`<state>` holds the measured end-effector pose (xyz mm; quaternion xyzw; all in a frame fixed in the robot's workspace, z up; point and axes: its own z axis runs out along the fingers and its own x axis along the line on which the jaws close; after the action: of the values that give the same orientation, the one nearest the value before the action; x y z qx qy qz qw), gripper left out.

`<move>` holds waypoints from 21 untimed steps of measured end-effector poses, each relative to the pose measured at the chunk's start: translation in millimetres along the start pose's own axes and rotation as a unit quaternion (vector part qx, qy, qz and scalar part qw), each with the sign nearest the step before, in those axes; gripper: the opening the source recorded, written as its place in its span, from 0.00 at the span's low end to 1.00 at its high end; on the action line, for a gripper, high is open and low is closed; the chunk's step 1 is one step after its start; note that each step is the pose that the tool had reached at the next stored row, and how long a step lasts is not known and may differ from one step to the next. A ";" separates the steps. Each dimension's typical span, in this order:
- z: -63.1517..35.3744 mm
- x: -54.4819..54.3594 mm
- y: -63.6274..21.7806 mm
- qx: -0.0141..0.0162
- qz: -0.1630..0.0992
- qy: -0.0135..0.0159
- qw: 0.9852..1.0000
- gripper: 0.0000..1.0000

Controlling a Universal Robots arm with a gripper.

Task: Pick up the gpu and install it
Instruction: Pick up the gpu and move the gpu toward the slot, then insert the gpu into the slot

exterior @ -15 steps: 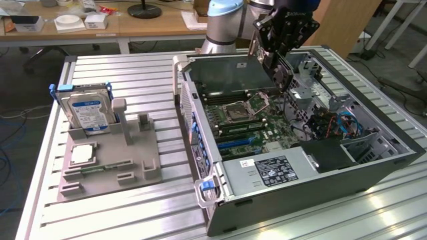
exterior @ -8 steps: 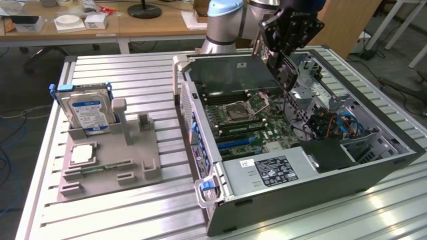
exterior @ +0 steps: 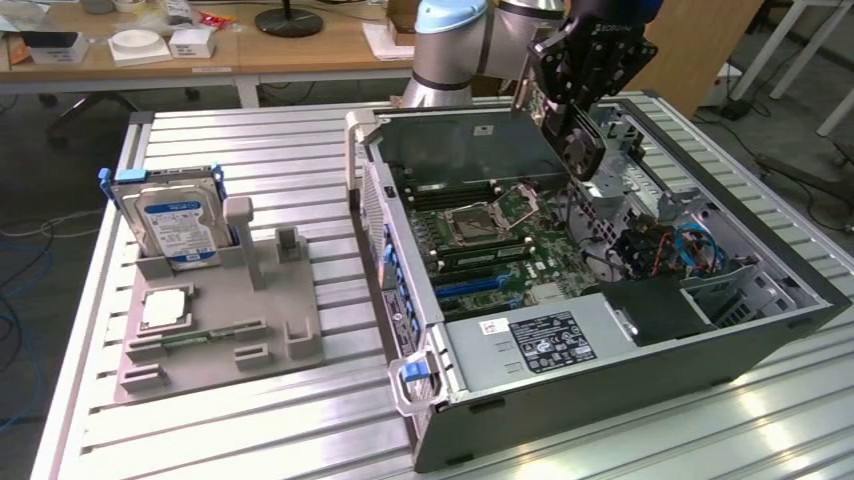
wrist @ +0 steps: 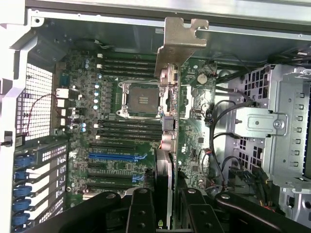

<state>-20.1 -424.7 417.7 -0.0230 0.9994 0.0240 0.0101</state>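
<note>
Hand [wrist: 167,216] clamped on gpu [wrist: 167,102]; long axis runs straight out from hand, bracket [wrist: 180,43] at far end, motherboard [wrist: 116,111] beneath, uninstalled.

1. Reads as a robotics lab, not a home or a shop.
2. Has a robot arm [exterior: 447,40] mounted at the far edge of a slatted aluminium table [exterior: 267,430].
3. Carries a test setup on that table: an open computer case [exterior: 747,340] with a bare motherboard [wrist: 192,141], and a grey parts fixture [exterior: 227,340] with a hard drive [exterior: 174,225] standing in it.
4. Shows a gripper [wrist: 167,213] clamped on a gpu [wrist: 169,97] over the case.
5. Has wooden desks [exterior: 307,55] behind, cluttered with small white boxes [exterior: 140,45] and a round black stand base [exterior: 290,22].
6. Has loose cables [exterior: 20,250] on the floor.
</note>
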 end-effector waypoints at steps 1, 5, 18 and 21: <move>0.0 0.0 0.0 0.000 0.000 0.000 1.000 0.27; 0.0 0.0 0.0 0.000 0.000 0.000 1.000 0.27; 0.0 0.0 0.0 -0.003 -0.016 0.001 1.000 0.27; 0.0 0.0 0.0 -0.004 -0.023 0.001 1.000 0.27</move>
<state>-20.1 -424.7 417.7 -0.0462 0.9985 0.0275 0.0096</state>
